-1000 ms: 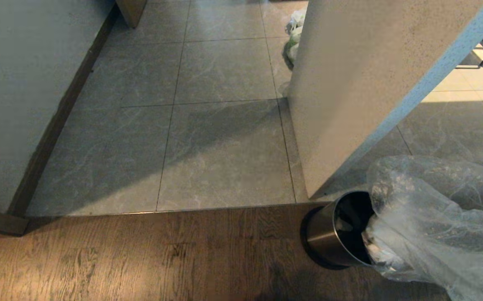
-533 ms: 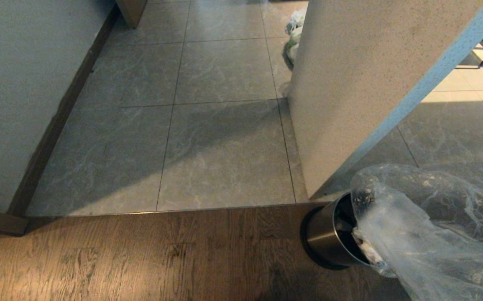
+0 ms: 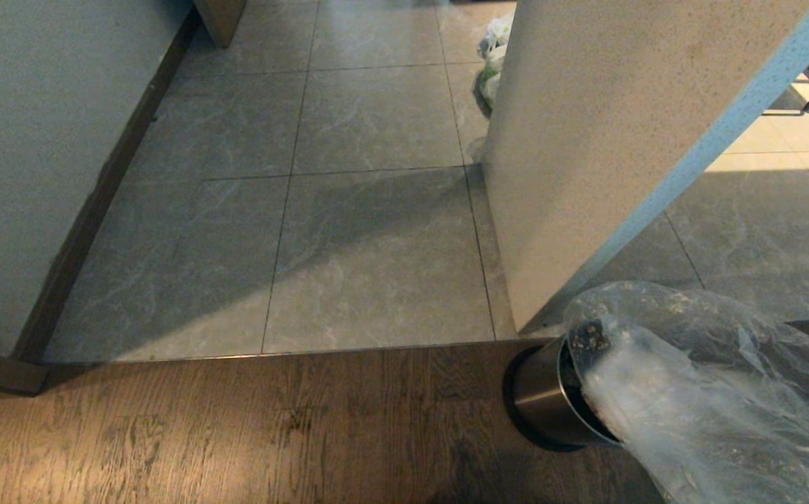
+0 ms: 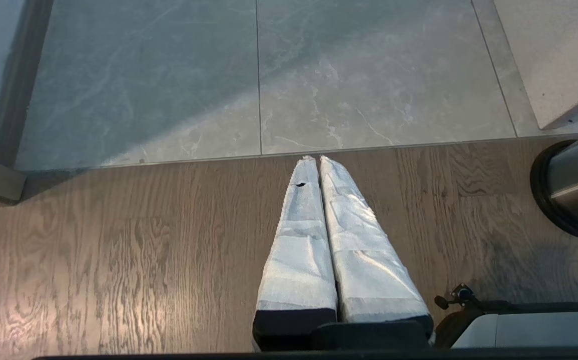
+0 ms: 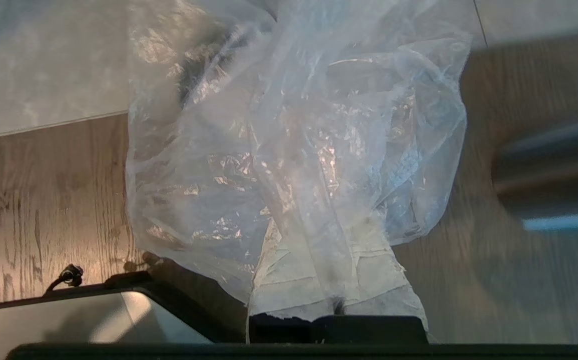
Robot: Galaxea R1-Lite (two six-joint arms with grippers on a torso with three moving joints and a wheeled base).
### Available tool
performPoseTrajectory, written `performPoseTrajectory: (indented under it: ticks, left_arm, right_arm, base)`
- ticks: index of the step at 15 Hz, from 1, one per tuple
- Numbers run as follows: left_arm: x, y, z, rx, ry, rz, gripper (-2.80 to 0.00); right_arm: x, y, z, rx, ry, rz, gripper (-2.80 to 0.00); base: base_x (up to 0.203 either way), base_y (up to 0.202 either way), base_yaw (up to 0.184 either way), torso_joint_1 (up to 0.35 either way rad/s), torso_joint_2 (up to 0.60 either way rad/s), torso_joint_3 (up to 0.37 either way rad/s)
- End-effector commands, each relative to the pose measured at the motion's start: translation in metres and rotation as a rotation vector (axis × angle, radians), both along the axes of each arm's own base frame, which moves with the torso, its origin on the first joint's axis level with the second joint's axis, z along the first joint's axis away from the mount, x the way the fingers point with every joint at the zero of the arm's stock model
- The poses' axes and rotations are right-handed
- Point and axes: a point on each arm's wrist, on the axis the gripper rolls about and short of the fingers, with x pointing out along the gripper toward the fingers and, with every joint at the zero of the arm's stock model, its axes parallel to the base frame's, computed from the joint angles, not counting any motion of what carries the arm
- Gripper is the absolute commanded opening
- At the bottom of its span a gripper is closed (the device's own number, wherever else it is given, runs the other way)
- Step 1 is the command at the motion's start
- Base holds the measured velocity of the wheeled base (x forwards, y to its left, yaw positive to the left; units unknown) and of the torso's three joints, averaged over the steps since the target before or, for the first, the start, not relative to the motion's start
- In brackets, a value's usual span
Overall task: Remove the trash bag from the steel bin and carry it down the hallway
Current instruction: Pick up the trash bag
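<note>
Over steel bin (image 3: 544, 399): right end effector (image 5: 336, 280) clamped on trash bag (image 3: 691, 392); left end effector (image 4: 316, 165) together.

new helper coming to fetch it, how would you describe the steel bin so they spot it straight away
Find the big pale speckled pillar; the steel bin stands at its near corner, on the wooden floor just past the tile edge. It is the only brushed-metal cylinder, black-based, with the trash bag coming out of its mouth.
</note>
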Motion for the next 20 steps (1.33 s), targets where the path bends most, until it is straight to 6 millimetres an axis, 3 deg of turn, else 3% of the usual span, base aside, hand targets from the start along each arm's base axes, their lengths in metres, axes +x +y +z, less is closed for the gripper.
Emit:
performPoseTrajectory:
  ticks: [1, 6, 10, 20]
  left_arm:
    - [0.000, 0.000, 0.000, 0.000, 0.000, 0.000, -2.80]
    - [0.000, 0.000, 0.000, 0.000, 0.000, 0.000, -2.80]
    - [0.000, 0.000, 0.000, 0.000, 0.000, 0.000, -2.80]
    - [0.000, 0.000, 0.000, 0.000, 0.000, 0.000, -2.80]
  right_arm:
    - [0.002, 0.001, -0.006, -0.079, 0.010, 0.055, -2.80]
    - [-0.004, 0.001, -0.013, -0.048, -0.024, 0.065, -2.80]
    - [-0.013, 0.001, -0.016, -0.028, -0.156, 0.058, -2.80]
    - [-0.013, 0.001, -0.015, -0.003, -0.159, 0.056, -2.80]
  base:
    - [0.000, 0.000, 0.000, 0.000, 0.00, 0.000]
    - [0.000, 0.000, 0.000, 0.000, 0.00, 0.000]
    - [0.000, 0.000, 0.000, 0.000, 0.00, 0.000]
    - [0.000, 0.000, 0.000, 0.000, 0.00, 0.000]
